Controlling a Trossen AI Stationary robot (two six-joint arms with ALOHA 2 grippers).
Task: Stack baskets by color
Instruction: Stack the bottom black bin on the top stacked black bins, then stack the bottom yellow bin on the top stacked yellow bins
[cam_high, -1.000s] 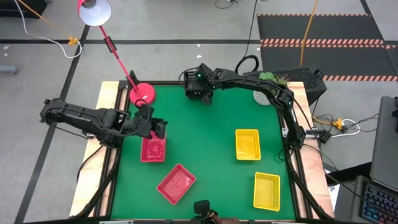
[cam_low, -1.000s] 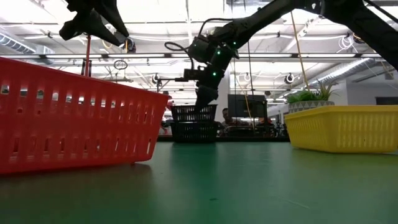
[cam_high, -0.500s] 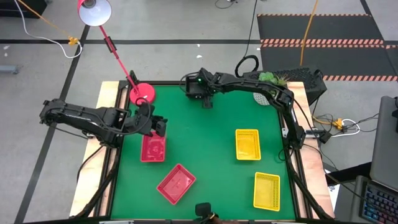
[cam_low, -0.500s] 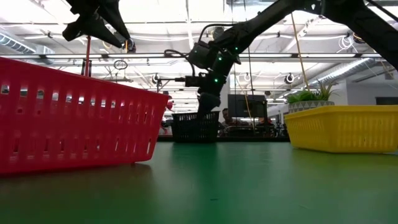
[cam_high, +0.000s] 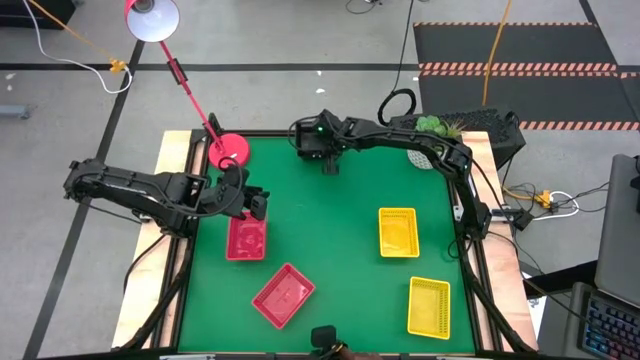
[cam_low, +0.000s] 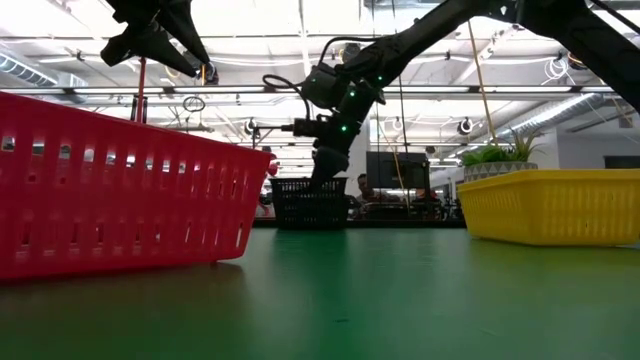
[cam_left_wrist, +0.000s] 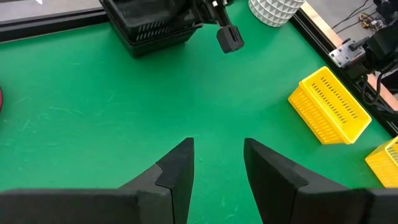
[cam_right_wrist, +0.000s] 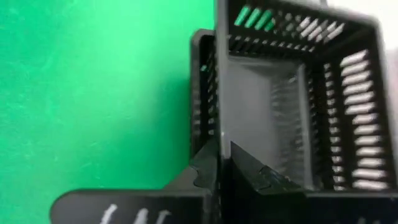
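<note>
A stack of black baskets (cam_low: 310, 203) stands at the far middle of the green table. My right gripper (cam_high: 326, 152) is right over it, shut on the upper basket (cam_right_wrist: 292, 106). Two red baskets (cam_high: 246, 240) (cam_high: 283, 295) lie apart at the near left. Two yellow baskets (cam_high: 398, 232) (cam_high: 429, 306) lie apart at the near right. My left gripper (cam_left_wrist: 217, 162) hangs open above the farther red basket, nothing between its fingers. My right gripper pinches one side wall (cam_right_wrist: 219, 134) of the upper black basket, one finger inside the basket and one outside. The fingers come from above, slanting down. The basket sits level, nested in the black basket beneath it, which rests on the table.
A pink-red lamp base (cam_high: 230, 152) stands at the far left corner and a white plant pot (cam_high: 430, 152) at the far right. Open green mat lies between the red and the yellow baskets.
My right gripper has gone down with the upper black basket. That basket, which hung above the lower one a second ago, has sunk into it.
</note>
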